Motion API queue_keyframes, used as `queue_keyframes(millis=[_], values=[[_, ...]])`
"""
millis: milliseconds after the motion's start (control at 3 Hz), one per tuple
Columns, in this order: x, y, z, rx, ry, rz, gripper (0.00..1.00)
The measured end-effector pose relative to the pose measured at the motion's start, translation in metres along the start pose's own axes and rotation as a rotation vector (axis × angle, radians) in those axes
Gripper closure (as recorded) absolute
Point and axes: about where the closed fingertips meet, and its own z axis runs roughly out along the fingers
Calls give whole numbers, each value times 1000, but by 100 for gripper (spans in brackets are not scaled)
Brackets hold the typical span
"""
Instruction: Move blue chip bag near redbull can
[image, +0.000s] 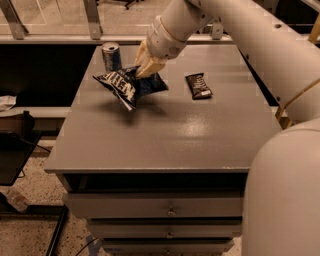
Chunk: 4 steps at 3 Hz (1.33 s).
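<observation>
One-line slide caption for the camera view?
Gripper grips the blue chip bag close to the redbull can near the table's far edge; a dark snack bar lies apart.

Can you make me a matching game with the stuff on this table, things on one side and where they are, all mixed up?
1. blue chip bag
2. redbull can
3. snack bar wrapper
4. gripper

A. stands upright near the far left corner of the table
B. lies flat, to the right of the bag
C. held up by its top edge, close to the can
D. shut on the bag, at the end of the white arm

Pairs: 1-C, 2-A, 3-B, 4-D
</observation>
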Motion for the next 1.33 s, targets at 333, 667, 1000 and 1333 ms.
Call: queue_keyframes(millis=[333,667,1000,1333], values=[[2,-6,9,-8,0,-15,100],[4,-11,16,8,-2,-22,100],[8,-17,21,35,-5,-17,100],[12,-21,27,57,-20,-5,100]])
